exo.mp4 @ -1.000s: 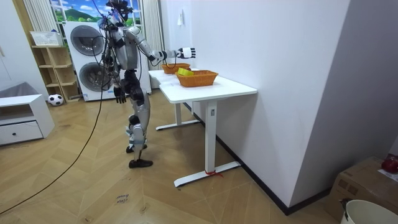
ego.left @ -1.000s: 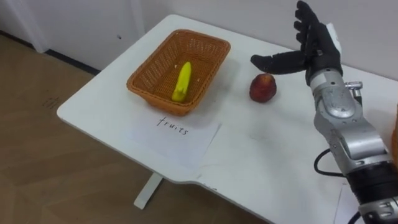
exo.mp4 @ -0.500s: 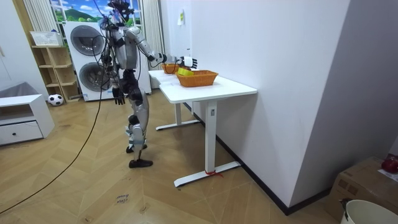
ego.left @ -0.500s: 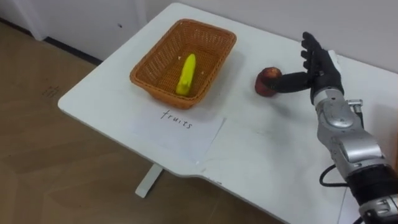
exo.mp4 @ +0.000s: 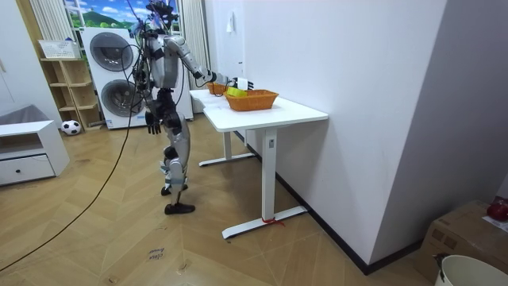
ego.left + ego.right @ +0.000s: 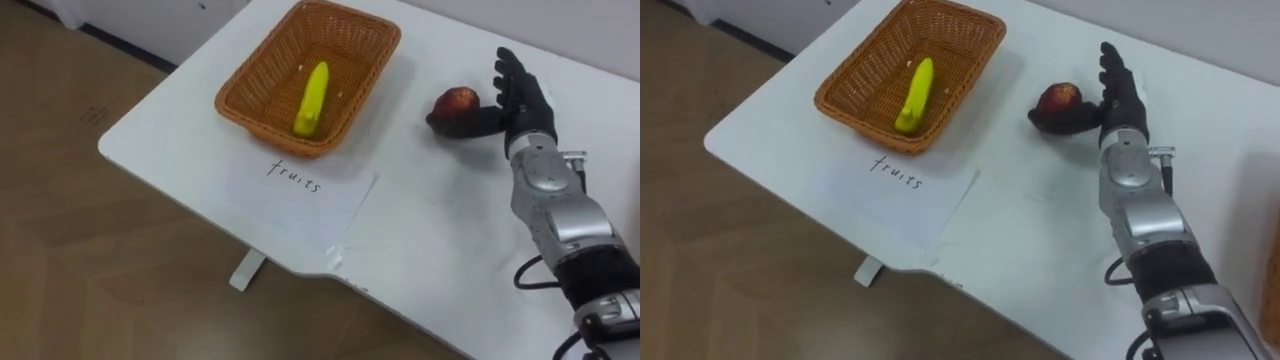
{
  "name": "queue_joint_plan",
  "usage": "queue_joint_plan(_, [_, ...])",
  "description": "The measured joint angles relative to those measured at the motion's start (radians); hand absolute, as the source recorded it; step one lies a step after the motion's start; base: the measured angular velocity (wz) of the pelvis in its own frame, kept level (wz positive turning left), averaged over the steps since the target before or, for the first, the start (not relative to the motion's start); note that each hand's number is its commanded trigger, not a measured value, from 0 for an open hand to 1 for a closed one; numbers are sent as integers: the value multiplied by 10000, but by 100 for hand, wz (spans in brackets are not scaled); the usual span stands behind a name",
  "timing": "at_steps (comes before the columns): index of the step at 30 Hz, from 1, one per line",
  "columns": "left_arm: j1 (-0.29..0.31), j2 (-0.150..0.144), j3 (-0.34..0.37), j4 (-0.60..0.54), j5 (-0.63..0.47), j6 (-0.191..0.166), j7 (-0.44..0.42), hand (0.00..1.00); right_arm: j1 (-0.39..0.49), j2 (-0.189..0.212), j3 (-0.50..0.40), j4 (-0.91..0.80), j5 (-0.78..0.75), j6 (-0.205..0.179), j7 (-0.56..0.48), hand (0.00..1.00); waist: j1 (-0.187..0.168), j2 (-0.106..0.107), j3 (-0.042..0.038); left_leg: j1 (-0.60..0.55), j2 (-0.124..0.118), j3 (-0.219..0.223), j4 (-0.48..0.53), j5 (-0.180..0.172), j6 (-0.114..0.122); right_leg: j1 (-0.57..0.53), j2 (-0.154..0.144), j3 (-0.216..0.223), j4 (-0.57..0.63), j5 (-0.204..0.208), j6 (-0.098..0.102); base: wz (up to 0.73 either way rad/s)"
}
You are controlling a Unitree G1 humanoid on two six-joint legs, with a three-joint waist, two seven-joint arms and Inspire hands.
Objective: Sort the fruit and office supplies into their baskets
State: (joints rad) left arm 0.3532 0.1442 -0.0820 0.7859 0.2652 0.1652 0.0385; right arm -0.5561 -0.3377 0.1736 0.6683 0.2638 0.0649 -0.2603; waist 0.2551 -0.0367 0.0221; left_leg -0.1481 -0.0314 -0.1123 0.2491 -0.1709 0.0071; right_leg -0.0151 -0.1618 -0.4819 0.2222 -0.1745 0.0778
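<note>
A red apple point(image 6: 457, 102) lies on the white table point(image 6: 430, 230), to the right of an orange wicker basket point(image 6: 352, 36). A yellow banana point(image 6: 313, 96) lies inside that basket. My right hand point(image 6: 520, 98) stands just right of the apple, open, fingers straight and pointing up. Its thumb point(image 6: 468, 123) lies along the apple's near side and touches it. In the right eye view the same apple point(image 6: 1058, 96) sits against the hand point(image 6: 1121, 92). In the room view my left hand point(image 5: 150, 120) hangs by my hip.
A white sheet of paper point(image 6: 300, 195) with handwriting lies in front of the basket, near the table's front edge. The rim of a second orange basket point(image 6: 1272, 290) shows at the far right. In the room view I stand at the table's point(image 5: 270, 114) long front side, washing machines behind me.
My right hand has come down from above the table to the apple, and its thumb now rests against the fruit. The camera has shifted a little too.
</note>
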Motion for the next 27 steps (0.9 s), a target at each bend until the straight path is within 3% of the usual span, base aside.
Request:
queue_joint_plan(7, [-203, -5, -9, 112, -378, -150, 28, 0, -333, -12, 20, 361, 16, -261, -98, 0, 280, 0, 48, -324, 22, 61, -10, 5, 4, -347, -10, -143, 16, -1, 1, -2])
queue_joint_plan(12, [-334, 10, 9, 125, -378, -180, 150, 0, -333, -52, 20, 369, -66, -436, -108, 0, 419, -123, 121, -511, 20, 73, 86, 7, 7, -484, -11, -160, 15, 0, 0, 0])
queue_joint_plan(27, [-352, 18, 3, 125, -426, -205, 407, 0, -443, -130, 24, 619, -655, -521, -39, 0, 525, -163, 108, -796, 35, 119, 242, 6, 7, -754, -21, -160, 149, 12, -21, 0])
